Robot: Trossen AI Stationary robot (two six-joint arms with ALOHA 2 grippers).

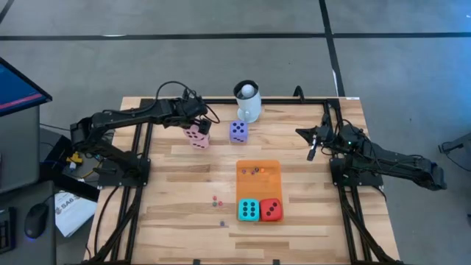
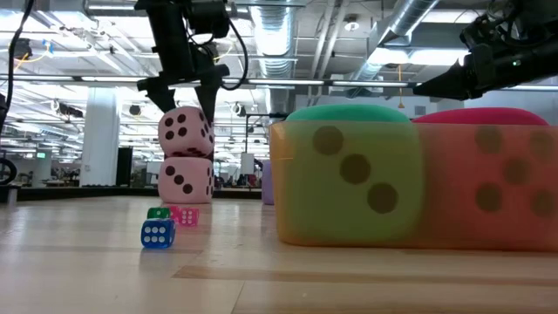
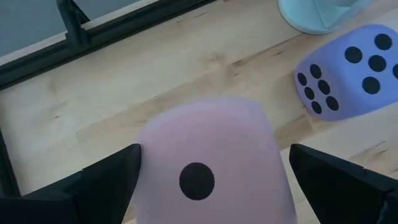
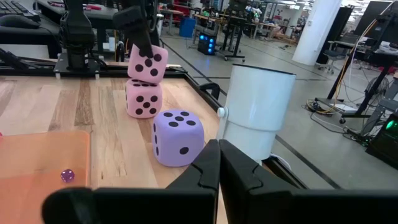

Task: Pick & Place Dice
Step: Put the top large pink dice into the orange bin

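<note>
In the upper left of the high view the left tool (image 1: 197,126) stands over two pink dice stacked one on the other: the upper pink die (image 2: 185,133) sits a little tilted on the lower pink die (image 2: 185,180), and the wide-spread fingers (image 3: 109,177) stand on both sides of the upper one without clear contact. From this I judge that the step in hand is the placing of this die on the stack, and the release seems done. The next move probably calls for a straight lift of the tool, so that the fingers do not push the tilted die off. The purple die (image 1: 238,131) lies just beside the stack, near the white mug (image 1: 248,101). The teal die (image 1: 248,209) and the red die (image 1: 271,210) stand together at the lower end of the orange mat (image 1: 258,179), in the middle of the worktop (image 1: 176,213). The right tool (image 1: 312,151) waits at the right side, fully closed and empty.
</note>
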